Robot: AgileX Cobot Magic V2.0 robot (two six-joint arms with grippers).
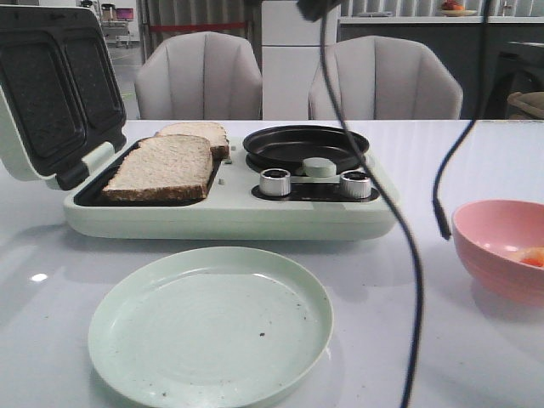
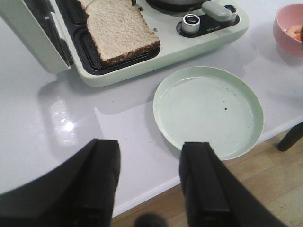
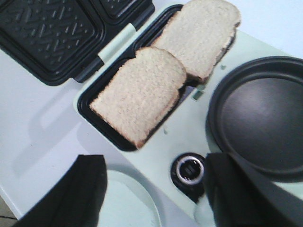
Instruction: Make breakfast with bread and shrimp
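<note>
Two slices of bread lie overlapping on the black grill plate of the pale green breakfast maker (image 1: pixel 229 217): the near slice (image 1: pixel 161 166) and the far slice (image 1: pixel 200 133). They also show in the right wrist view (image 3: pixel 139 92) and the left wrist view (image 2: pixel 120 30). An orange-pink shrimp piece (image 1: pixel 533 256) lies in the pink bowl (image 1: pixel 497 242) at the right. My left gripper (image 2: pixel 151 146) is open and empty over the table's front edge, beside the empty green plate (image 2: pixel 208 109). My right gripper (image 3: pixel 154 163) is open and empty above the maker's front, near a knob (image 3: pixel 188 169).
The maker's lid (image 1: pixel 51 93) stands open at the left. Its round black pan (image 1: pixel 306 144) is empty. The green plate (image 1: pixel 208 327) sits in front of the maker. Black cables (image 1: pixel 408 246) hang across the right half. Two chairs stand behind the table.
</note>
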